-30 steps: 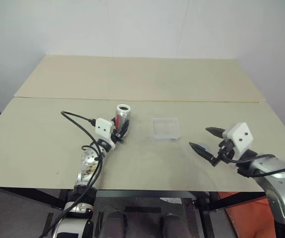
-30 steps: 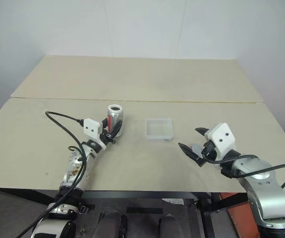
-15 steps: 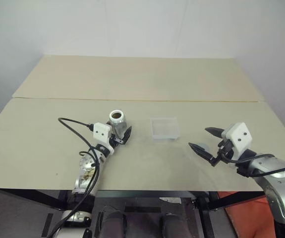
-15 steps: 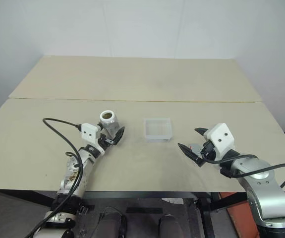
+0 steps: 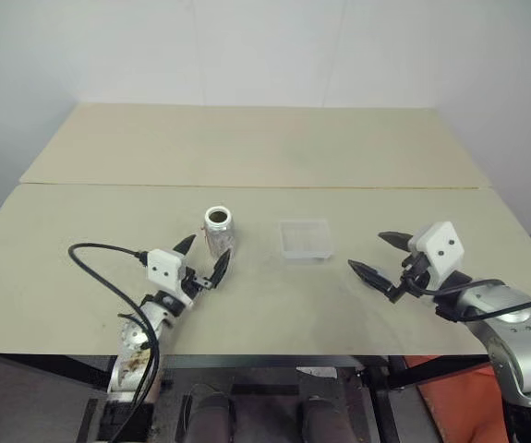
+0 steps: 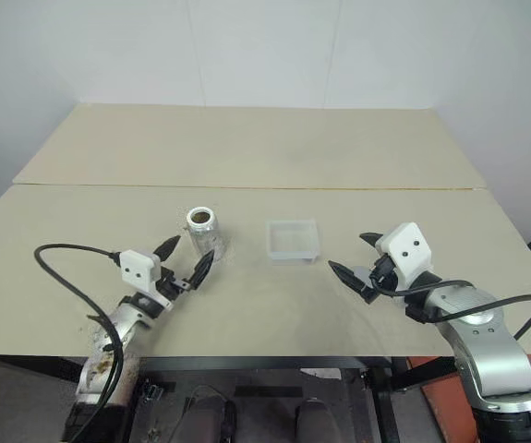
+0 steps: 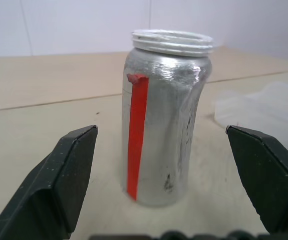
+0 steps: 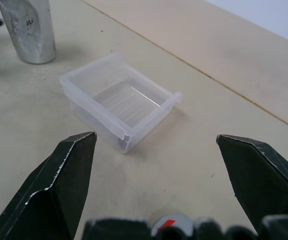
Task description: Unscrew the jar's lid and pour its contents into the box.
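Silvery, dented metal, the jar [image 7: 165, 117] stands lidless and upright mid-desk, nearer the front edge, beside the clear box [image 5: 305, 239]; it looks light, stiff and slick, best gripped round its middle. The left gripper [image 5: 200, 258], closed on it a second ago, now gapes empty and has backed off. The right gripper [image 5: 379, 255] hangs wide open, empty; the red-marked disc [image 8: 168, 222] beneath it is probably the lid.
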Controlling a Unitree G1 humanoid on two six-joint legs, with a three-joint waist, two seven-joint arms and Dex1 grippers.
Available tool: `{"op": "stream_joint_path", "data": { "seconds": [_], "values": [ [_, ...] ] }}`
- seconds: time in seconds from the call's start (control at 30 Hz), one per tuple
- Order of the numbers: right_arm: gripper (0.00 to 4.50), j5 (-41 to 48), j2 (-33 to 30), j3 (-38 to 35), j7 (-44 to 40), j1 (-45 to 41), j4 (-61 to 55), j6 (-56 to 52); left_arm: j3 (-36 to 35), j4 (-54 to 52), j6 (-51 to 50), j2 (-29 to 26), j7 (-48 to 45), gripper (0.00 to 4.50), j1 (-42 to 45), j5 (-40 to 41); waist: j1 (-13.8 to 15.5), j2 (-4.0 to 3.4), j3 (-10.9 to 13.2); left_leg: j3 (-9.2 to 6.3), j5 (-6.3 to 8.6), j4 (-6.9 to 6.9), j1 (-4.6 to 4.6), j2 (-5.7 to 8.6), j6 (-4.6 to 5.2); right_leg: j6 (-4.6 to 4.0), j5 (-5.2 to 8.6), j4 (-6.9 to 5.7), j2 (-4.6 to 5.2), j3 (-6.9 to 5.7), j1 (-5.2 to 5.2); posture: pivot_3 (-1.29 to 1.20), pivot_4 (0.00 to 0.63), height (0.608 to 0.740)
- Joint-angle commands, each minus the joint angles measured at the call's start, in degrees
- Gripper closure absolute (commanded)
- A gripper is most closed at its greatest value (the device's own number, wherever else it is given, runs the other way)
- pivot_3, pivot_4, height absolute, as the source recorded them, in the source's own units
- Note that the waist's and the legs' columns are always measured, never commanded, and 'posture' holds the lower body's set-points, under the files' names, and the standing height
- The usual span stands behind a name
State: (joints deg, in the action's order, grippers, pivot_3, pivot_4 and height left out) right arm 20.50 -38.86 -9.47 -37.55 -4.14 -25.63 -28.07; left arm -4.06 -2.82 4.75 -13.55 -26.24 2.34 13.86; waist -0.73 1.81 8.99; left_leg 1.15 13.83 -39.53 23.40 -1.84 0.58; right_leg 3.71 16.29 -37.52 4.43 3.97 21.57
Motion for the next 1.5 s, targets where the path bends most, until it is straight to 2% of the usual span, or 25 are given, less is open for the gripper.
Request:
{"op": "stream_joint_path", "data": {
  "seconds": [0.03,0.13,0.23,0.37,0.47,0.7,0.83,0.97,1.07,1.23,1.5],
  "values": [
    [0.0,2.54,-2.98,-4.29,-4.6,1.16,-1.77,2.41,-3.37,-7.09,-1.53,-4.1,-4.4,0.02,-2.87,5.31,0.02,0.0,0.0,0.0,0.0,0.02,0.01,-0.01,0.0,0.0,0.0,0.01,0.01,0.0,0.02,0.0,0.15,0.74],
    [0.0,5.42,-6.76,-8.92,-11.06,3.98,-1.42,3.84,-6.92,-11.72,-7.47,-13.87,-15.6,0.02,-5.73,14.25,0.05,-0.03,0.02,0.02,0.0,0.18,0.01,-0.04,0.0,-0.01,0.0,0.12,0.01,0.0,0.05,0.0,0.15,0.74],
    [0.0,8.09,-11.53,-13.71,-20.42,8.39,-0.75,6.25,-10.14,-13.8,-10.72,-24.91,-26.32,0.02,-7.49,18.71,0.08,-0.09,0.06,0.09,0.0,0.35,-0.03,-0.09,0.0,-0.07,-0.02,0.3,0.0,0.0,0.04,0.0,0.15,0.74],
    [0.0,8.56,-15.03,-19.58,-28.44,13.78,0.56,11.02,-16.38,-15.45,-16.29,-33.27,-34.04,0.02,-8.26,26.96,0.03,-0.09,0.07,0.26,0.0,0.62,-0.14,-0.12,0.01,-0.11,-0.03,0.64,0.02,-0.01,-0.1,0.0,0.15,0.74],
    [0.0,10.03,-15.93,-22.36,-30.13,15.08,0.41,10.23,-18.59,-15.98,-17.79,-36.01,-37.95,0.02,-9.06,28.86,-0.15,-0.1,0.07,0.28,0.0,0.68,-0.14,-0.14,0.01,-0.11,-0.03,0.7,0.01,-0.01,-0.08,0.0,0.15,0.74],
    [0.0,8.05,-14.17,-21.47,-25.82,16.25,-1.8,9.43,-17.37,-17.0,-17.55,-34.08,-35.84,0.02,-10.01,25.45,-0.04,-0.11,0.08,0.45,0.0,0.75,-0.18,-0.15,0.0,-0.12,-0.03,0.69,0.01,0.02,-0.09,0.0,0.15,0.74],
    [0.0,8.5,-14.39,-21.66,-25.76,16.4,-1.68,9.08,-19.52,-18.57,-18.09,-34.16,-34.96,0.02,-12.44,24.46,-0.02,-0.08,0.1,0.43,0.01,0.75,-0.12,-0.15,0.0,-0.12,-0.03,0.75,0.01,0.02,-0.08,0.0,0.15,0.74],
    [0.0,11.49,-13.71,-18.84,-24.56,11.99,-1.02,6.85,-24.5,-20.91,-19.02,-34.91,-33.35,0.02,-16.03,23.89,-0.35,-0.06,0.11,0.4,0.01,0.76,-0.16,-0.21,0.0,-0.14,-0.04,0.73,0.0,0.03,-0.07,0.0,0.15,0.74],
    [0.0,18.14,-10.95,-15.82,-24.51,6.84,0.35,3.54,-29.04,-24.08,-20.7,-35.12,-32.81,0.02,-20.06,24.36,-0.44,-0.06,0.13,0.38,0.01,0.77,-0.21,-0.3,0.0,-0.21,-0.08,0.72,-0.03,0.03,-0.07,0.0,0.15,0.74],
    [0.0,16.5,-12.45,-10.36,-27.65,1.95,4.28,4.33,-32.9,-29.83,-23.43,-33.04,-29.61,0.02,-24.54,25.9,0.11,-0.1,0.18,0.38,0.01,0.77,-0.14,-0.3,0.01,-0.21,-0.07,0.78,0.04,0.05,-0.04,0.0,0.15,0.74],
    [0.0,8.59,-12.12,-4.38,-32.41,-6.22,16.11,15.22,-27.63,-30.47,-22.43,-26.89,-23.95,0.02,-24.11,22.21,0.05,-0.12,0.2,0.45,0.01,0.76,-0.19,-0.2,0.01,-0.23,-0.08,0.74,0.0,0.05,-0.05,0.0,0.15,0.74]
  ]
}}
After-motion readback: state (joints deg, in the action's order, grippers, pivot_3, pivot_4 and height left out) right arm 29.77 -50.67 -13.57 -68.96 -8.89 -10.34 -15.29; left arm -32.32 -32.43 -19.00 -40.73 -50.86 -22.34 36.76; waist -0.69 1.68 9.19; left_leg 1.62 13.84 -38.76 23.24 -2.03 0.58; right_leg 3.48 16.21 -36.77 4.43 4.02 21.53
